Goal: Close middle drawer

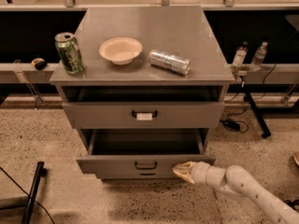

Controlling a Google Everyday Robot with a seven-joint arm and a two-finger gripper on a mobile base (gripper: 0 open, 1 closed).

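Note:
The middle drawer (112,165) is a wide grey metal box with a flat front and a small plain dark loop handle (145,164). It stands partly pulled out of the grey cabinet (140,31), with its inside showing empty. My gripper (182,171) comes in from the lower right on a white arm (243,185). Its cream fingertips (180,169) are together and rest against the right part of the drawer's front, to the right of the handle. It holds nothing.
Above is a taller drawer front with a white-tagged handle (144,115). On the cabinet top stand a green can (69,52), a cream bowl (121,50) and a lying silver can (169,61). Two bottles (247,56) stand on the right shelf. Cables (233,124) and a black leg (32,190) lie on the floor.

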